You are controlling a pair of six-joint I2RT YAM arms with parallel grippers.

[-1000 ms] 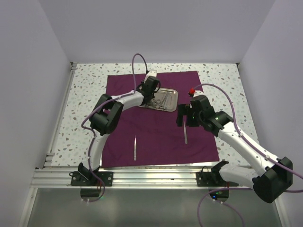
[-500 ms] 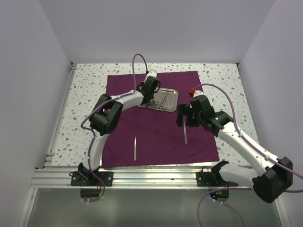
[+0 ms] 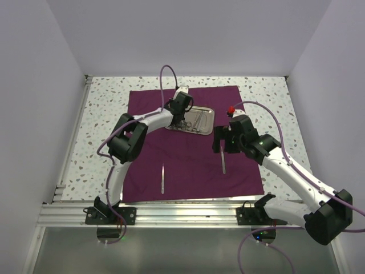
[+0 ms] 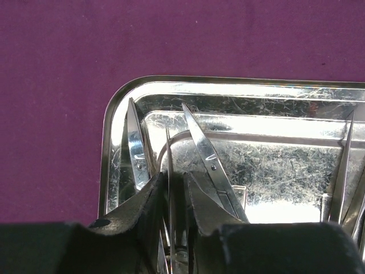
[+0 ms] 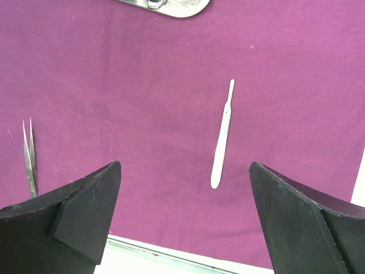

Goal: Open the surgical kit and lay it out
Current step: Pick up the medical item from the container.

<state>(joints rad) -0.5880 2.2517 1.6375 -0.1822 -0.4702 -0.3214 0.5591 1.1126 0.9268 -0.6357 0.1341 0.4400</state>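
The left gripper (image 4: 174, 178) sits low in the shiny, scratched steel tray (image 4: 268, 91). Its dark fingers (image 4: 149, 211) are narrowed around a thin steel strip (image 4: 170, 160), but I cannot tell whether they pinch it. Pointed scissors blades (image 4: 206, 153) flank them. The right gripper (image 5: 185, 166) hovers wide open and empty over the flat purple cloth (image 5: 114, 74), with a slim scalpel handle (image 5: 222, 137) below its gap and tweezers (image 5: 28, 157) ahead of one finger.

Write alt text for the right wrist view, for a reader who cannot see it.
The right claw hangs open above the purple cloth, its two dark fingers at the bottom corners flanking a slim steel handle that lies flat on the cloth. At the left edge lie steel tweezers, and a corner of the steel tray shows at the top.
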